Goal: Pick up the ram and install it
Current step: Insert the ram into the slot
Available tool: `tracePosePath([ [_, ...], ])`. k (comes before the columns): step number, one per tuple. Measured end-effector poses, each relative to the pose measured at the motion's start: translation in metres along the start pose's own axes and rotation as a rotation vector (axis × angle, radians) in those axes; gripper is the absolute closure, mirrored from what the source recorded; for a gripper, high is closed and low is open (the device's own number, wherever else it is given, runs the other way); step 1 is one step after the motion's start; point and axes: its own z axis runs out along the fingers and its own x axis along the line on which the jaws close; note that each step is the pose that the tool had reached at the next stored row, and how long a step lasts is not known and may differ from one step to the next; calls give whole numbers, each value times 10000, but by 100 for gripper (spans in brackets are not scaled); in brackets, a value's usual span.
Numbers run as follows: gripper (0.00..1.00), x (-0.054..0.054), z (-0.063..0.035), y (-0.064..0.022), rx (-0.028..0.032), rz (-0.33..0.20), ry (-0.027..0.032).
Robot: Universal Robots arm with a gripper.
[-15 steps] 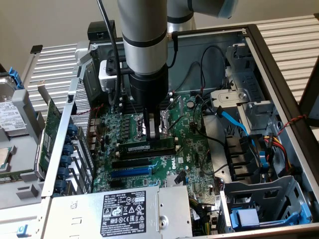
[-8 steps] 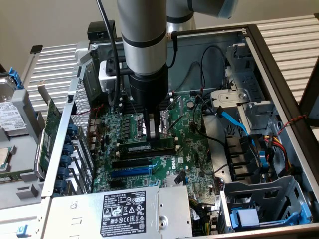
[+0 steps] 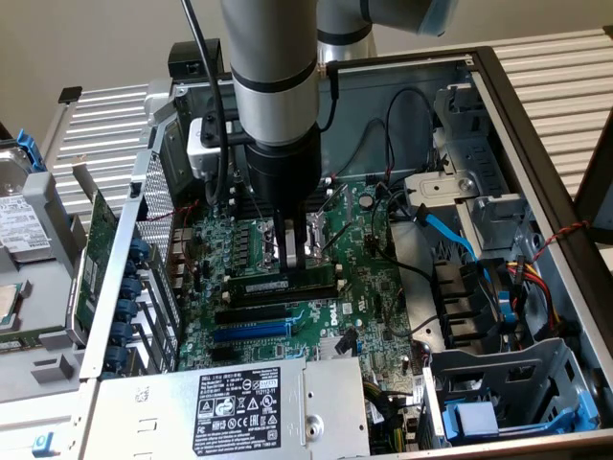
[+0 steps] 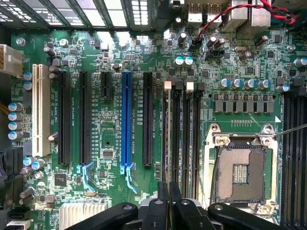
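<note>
Jaws closed on ram (image 3: 283, 285), Dell motherboard (image 3: 364, 297)

The open metal computer case (image 3: 536, 144) lies on its side, the green motherboard (image 3: 374, 287) flat inside it. The long, narrow green ram stick (image 3: 283, 284) is held over a slot on the board, in the black two-fingered gripper (image 3: 295, 251). Long black expansion slots (image 3: 251, 314) lie just beside it.

Ext high, oblique; wrist overhead, close; share motherboard (image 3: 287, 287).
</note>
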Motion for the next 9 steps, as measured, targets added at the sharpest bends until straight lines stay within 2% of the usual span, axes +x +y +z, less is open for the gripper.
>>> tracePosePath([
  [9, 87, 1, 29, 5, 43, 0, 0],
])
